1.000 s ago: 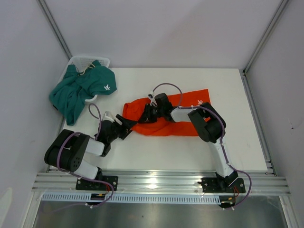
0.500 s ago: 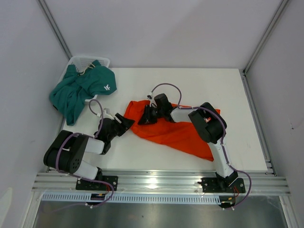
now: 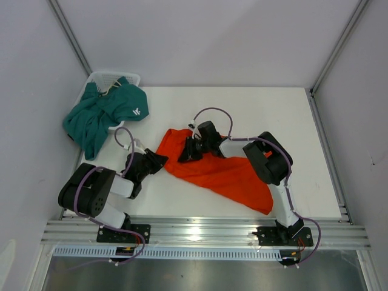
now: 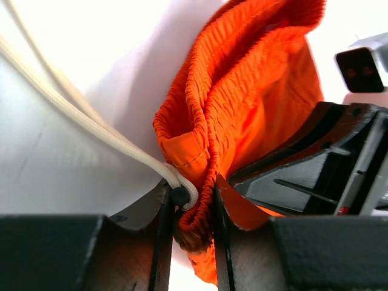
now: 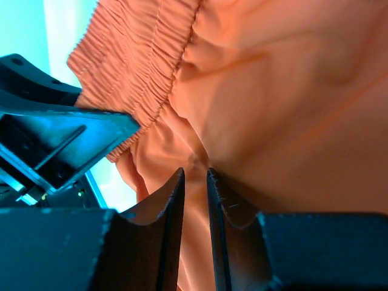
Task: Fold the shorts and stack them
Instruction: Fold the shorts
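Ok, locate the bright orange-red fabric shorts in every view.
Top external: bright orange-red fabric shorts mid-table, stretching towards the near right.
Left wrist: bunched at centre, pinched below.
Right wrist: filling most of the picture.
Shared landmark: gathered elastic waistband, by the left end effector from above.

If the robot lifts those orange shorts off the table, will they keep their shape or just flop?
Probably flop: the orange shorts lie crumpled and bunch into folds where the left hand pinches them. The cloth looks thin, so they are likely light. The loose drawstring would likely dangle and might snag.
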Controlling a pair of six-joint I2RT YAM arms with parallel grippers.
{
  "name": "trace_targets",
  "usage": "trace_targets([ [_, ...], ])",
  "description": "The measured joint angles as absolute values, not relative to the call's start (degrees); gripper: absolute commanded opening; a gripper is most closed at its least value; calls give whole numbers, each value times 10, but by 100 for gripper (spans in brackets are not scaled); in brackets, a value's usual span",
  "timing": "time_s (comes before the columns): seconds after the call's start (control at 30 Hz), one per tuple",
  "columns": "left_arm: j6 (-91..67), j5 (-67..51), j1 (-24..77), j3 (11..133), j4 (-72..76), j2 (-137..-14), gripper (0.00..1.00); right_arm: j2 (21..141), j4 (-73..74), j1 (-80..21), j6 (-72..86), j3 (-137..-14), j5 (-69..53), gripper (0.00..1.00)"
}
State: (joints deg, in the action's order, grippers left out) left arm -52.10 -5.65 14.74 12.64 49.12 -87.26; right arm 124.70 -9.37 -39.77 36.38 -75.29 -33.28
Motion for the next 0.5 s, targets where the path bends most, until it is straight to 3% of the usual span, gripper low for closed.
trace_targets([
  [0.27, -489, -58, 166, 85, 567, -864, 0, 1228, -54, -386, 344, -746, -333, 26],
  [0.5, -439, -8, 193, 77, 507, -755, 0, 1148, 16, -355, 310, -693, -297, 27],
])
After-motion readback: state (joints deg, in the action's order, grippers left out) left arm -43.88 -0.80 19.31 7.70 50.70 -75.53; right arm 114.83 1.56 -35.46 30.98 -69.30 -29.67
